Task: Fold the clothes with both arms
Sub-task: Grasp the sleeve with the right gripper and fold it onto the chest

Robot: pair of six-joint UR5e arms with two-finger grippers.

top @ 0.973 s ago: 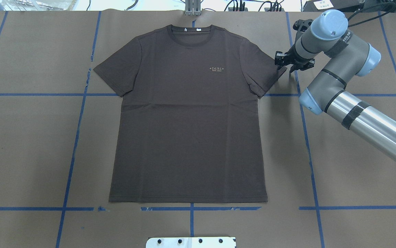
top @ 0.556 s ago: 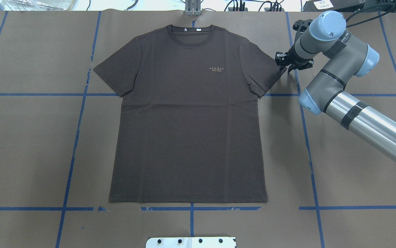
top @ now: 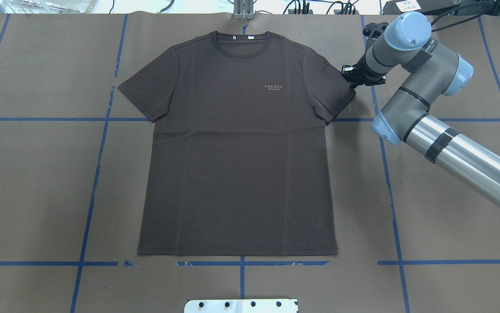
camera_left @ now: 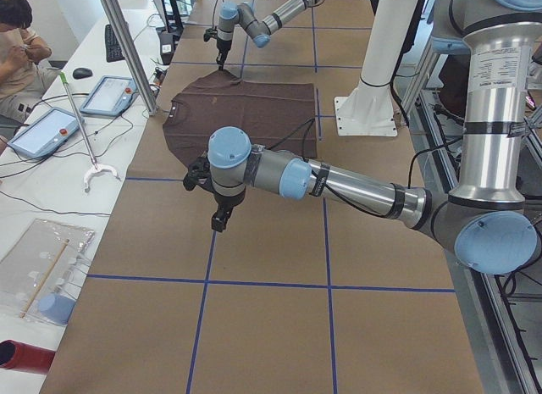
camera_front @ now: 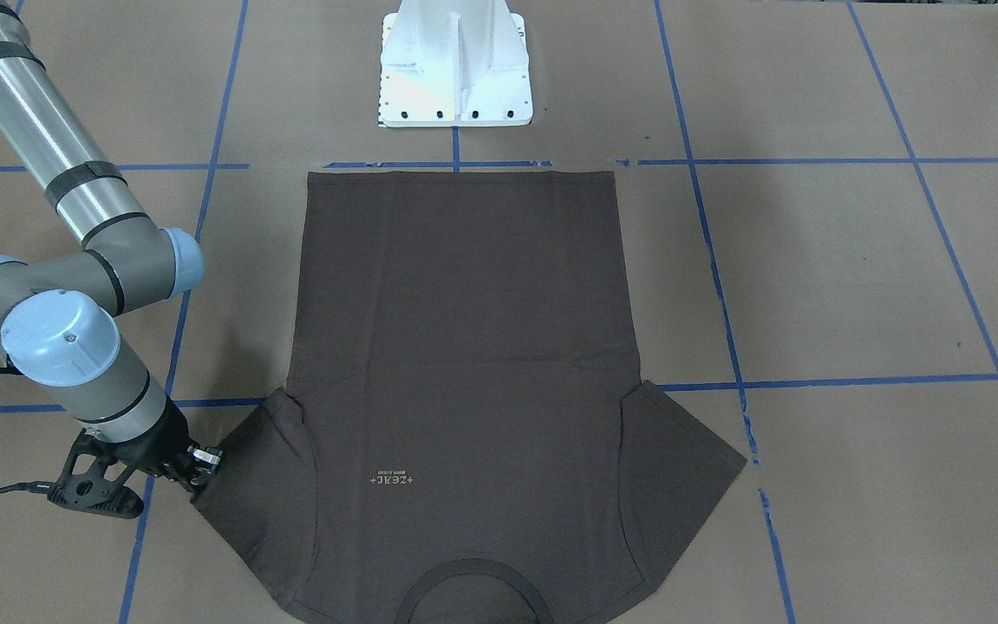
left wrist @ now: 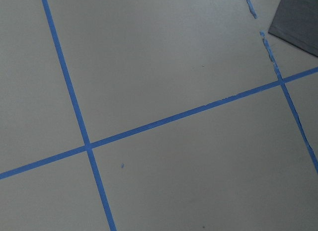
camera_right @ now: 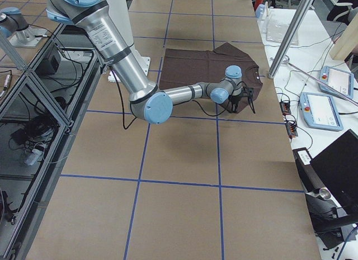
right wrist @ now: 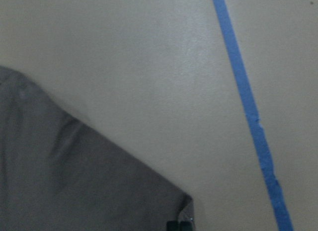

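The dark brown-grey T-shirt lies flat and face up, collar at the far edge, logo on the chest; it also shows in the front view. My right gripper is down at the tip of the shirt's right sleeve and shut on it, as also seen from the front. The right wrist view shows that sleeve corner on the paper. My left gripper hangs over bare table left of the shirt; I cannot tell whether it is open. The left wrist view shows a shirt corner.
Brown paper with blue tape lines covers the table. The white pedestal base stands at the near edge behind the hem. A metal post, tablets and a seated person are beyond the far edge.
My right gripper has moved a little left towards the shirt body, and the sleeve tip has shifted left with it. The rest of the shirt has not moved.
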